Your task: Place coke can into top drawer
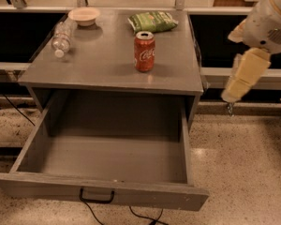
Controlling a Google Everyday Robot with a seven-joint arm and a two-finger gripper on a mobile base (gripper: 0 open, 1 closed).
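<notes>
Camera view: coke can [144, 51] on cabinet [98, 67]; end effector [230, 105] well right.

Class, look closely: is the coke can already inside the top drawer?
No, the coke can stands on the cabinet top above the open top drawer, while the gripper hangs off to the right.
</notes>
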